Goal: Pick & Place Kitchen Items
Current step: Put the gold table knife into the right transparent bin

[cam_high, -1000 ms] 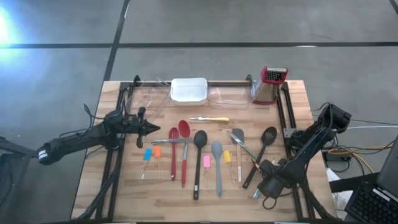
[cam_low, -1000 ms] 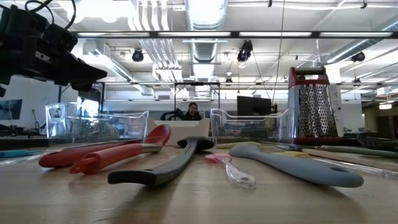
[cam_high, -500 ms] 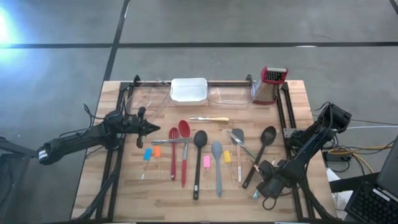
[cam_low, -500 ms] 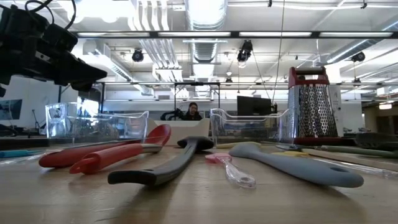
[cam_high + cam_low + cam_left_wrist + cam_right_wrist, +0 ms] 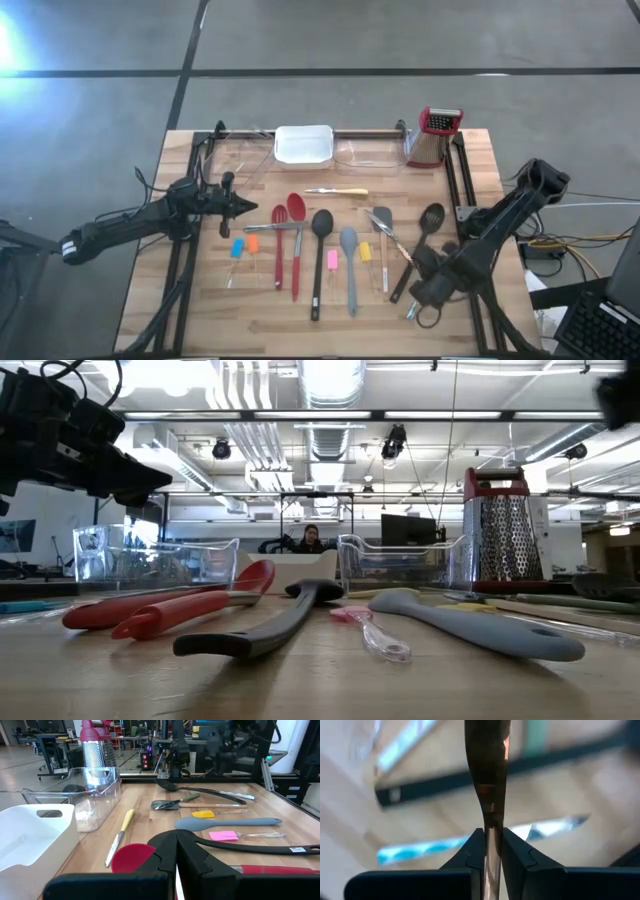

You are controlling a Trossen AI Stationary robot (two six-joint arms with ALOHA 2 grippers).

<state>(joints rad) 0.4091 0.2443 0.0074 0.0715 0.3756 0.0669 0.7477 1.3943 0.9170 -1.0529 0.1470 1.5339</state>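
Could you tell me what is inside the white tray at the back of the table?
The white tray looks empty from above; the left wrist view shows only bare inner walls, its floor partly hidden.

Bare wood lay open along the table's near edge and left of the blue block. The utensil row crowded the middle; the white tray and grater blocked the far edge.

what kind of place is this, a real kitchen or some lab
Most likely a robotics lab or workshop, not a kitchen: exposed ceiling ducts, a person at a monitor behind, and utensils laid out on a framed wooden table.
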